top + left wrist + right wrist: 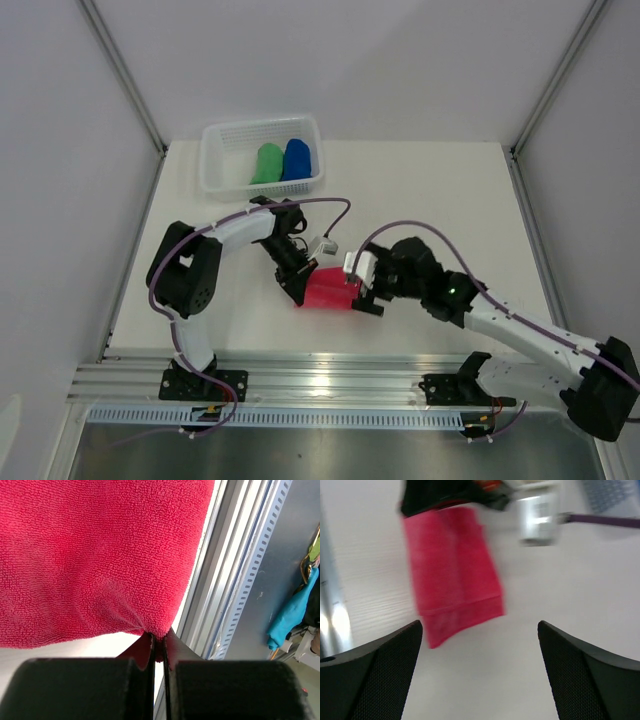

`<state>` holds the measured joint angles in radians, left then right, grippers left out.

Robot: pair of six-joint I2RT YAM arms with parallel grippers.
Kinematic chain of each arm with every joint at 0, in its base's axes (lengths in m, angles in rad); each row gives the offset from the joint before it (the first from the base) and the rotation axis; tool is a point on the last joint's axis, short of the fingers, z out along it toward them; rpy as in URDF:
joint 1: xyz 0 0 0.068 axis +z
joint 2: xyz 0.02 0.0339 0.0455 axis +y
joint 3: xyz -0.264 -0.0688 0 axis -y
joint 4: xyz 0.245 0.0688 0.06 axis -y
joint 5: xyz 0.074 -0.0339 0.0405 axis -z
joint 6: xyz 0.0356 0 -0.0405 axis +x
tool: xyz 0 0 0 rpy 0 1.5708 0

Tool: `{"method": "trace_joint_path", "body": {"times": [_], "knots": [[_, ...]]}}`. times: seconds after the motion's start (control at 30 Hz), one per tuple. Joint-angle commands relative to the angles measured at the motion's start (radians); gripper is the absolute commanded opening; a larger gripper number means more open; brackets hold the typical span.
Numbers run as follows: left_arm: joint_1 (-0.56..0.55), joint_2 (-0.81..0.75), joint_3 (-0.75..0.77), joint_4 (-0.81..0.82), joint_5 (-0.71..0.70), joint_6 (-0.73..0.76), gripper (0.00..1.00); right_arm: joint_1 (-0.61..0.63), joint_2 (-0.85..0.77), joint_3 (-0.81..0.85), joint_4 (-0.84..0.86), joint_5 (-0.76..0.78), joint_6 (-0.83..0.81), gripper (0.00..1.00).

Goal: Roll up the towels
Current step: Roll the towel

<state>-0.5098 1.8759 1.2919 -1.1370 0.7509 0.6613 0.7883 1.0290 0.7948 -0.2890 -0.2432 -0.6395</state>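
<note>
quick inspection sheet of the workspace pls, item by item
surface: white table.
job's things: green towel and blue towel rolled, in the basket; pink-red towel folded, mid-table.
clutter: white mesh basket at the far left corner.
grippers: left gripper shut on the pink-red towel's edge; right gripper open, just short of it.
cables: purple cable along each arm.
surroundings: white walls; aluminium rail at the near edge.
</note>
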Motion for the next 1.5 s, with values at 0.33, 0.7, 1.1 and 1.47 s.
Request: {"method": "trace_joint_path", "body": {"times": [0.33,0.7,1.1,1.47], "knots": [[0.011,-0.003,0.034,0.008,0.022,0.014,0.01,0.180,0.316,-0.157,0.393,0.108,0.173,0.98],[0.013,-0.023,0.041,-0.023,0.036,0.032,0.26,0.141,0.388,-0.073,0.225,0.001,0.156,0.06],[0.071,-0.141,0.066,-0.092,0.093,0.057,0.44,-0.162,0.509,0.214,-0.176,-0.746,0.210,0.00],[0.088,-0.118,0.107,-0.001,0.007,0.007,0.50,-0.218,0.798,0.434,-0.325,-0.820,0.135,0.00]]}}
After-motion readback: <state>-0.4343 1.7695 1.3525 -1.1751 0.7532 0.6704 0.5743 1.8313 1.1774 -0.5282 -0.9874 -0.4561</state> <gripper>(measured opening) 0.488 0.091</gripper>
